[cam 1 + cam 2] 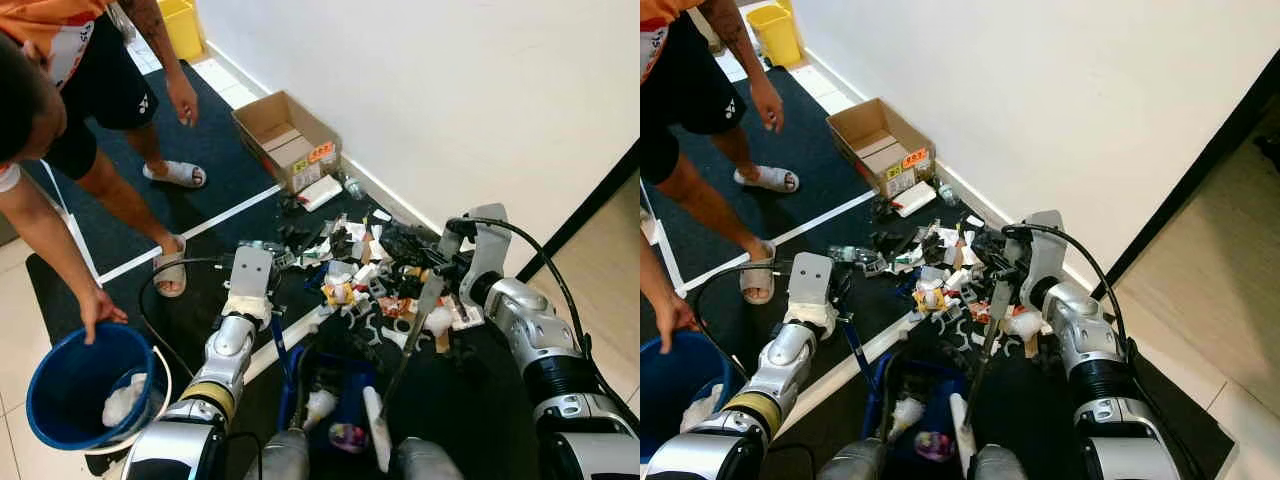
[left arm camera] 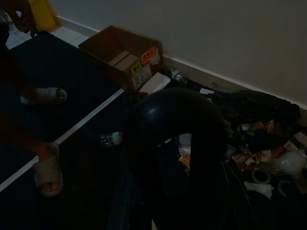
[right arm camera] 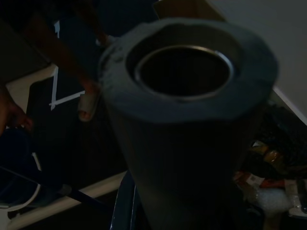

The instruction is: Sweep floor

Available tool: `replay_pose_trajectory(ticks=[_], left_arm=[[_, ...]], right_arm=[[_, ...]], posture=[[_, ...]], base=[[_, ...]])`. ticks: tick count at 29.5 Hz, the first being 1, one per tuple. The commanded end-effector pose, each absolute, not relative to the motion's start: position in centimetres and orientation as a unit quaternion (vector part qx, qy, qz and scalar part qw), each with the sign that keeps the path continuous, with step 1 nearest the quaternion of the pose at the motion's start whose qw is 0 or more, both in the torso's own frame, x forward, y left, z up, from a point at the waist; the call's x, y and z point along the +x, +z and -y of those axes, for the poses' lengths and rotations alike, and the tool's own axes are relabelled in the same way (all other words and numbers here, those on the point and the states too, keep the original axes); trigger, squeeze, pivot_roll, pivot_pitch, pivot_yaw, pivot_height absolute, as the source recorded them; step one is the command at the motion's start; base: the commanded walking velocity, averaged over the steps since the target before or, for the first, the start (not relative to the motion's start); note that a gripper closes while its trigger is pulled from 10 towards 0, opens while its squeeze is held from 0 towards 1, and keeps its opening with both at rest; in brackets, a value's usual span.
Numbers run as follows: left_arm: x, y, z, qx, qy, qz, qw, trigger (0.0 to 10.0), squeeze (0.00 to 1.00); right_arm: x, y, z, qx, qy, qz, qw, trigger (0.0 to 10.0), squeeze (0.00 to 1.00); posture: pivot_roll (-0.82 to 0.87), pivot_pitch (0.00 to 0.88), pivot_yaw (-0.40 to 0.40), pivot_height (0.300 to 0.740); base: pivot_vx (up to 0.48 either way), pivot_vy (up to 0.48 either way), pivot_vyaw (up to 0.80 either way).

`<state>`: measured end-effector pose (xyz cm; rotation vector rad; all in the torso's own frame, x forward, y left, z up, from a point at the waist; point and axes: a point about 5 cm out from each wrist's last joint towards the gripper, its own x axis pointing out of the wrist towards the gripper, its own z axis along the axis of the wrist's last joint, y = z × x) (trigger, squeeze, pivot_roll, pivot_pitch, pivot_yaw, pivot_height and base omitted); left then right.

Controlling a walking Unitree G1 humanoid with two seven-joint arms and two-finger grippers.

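Observation:
A heap of litter [image 1: 365, 275], made of wrappers, paper scraps and dark bits, lies on the dark mat by the white wall. My right gripper [image 1: 432, 285] is shut on the silver broom handle [image 1: 408, 350], whose open tube end [image 3: 184, 72] looms close in the right wrist view. The pale brush [image 1: 376, 435] rests at the blue dustpan [image 1: 350, 385], which holds some rubbish. My left gripper [image 1: 268, 322] is shut on the dustpan's blue handle [image 1: 280, 355]; a black rounded end [image 2: 177, 129] blocks much of the left wrist view.
A person stands at the left, one hand [image 1: 100, 305] on a blue bucket [image 1: 60, 400], sandalled feet [image 1: 172, 268] on the mat. An open cardboard box [image 1: 285, 140] sits by the wall, and a yellow bin [image 1: 180, 25] stands far back. White tape lines [image 1: 215, 225] cross the mat.

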<state>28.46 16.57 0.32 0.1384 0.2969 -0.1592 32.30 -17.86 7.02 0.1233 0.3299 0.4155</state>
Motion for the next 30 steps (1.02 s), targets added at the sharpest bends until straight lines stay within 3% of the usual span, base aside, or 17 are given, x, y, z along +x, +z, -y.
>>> replay_pose_trajectory(ticks=[1, 12, 22, 30], left_arm=[[23.8, -4.5, -17.1, 0.082, -0.084, -0.285, 0.951, 10.0, 0.0], [23.9, -4.4, -17.1, 0.083, -0.084, -0.284, 0.952, 10.0, 0.0], [23.8, -4.4, -17.1, 0.081, -0.083, -0.286, 0.951, 10.0, 0.0], [23.7, -4.4, -17.2, 0.068, -0.076, -0.285, 0.953, 10.0, 0.0]], right_arm=[[32.4, 7.2, 17.8, 0.074, 0.199, -0.155, 0.965, 10.0, 0.0], [32.7, 7.5, 17.8, 0.079, 0.188, -0.147, 0.968, 10.0, 0.0], [33.3, 10.8, 21.8, 0.049, 0.156, -0.104, 0.981, 10.0, 0.0], [33.5, 10.5, 21.9, 0.031, 0.147, -0.109, 0.983, 10.0, 0.0]], posture=[[0.1, 0.084, -0.05, 0.74], [0.1, 0.075, -0.055, 0.74], [0.1, 0.078, -0.052, 0.74], [0.1, 0.08, -0.052, 0.74]], base=[[0.0, 0.0, 0.0], [0.0, 0.0, 0.0], [0.0, 0.0, 0.0], [0.0, 0.0, 0.0]])
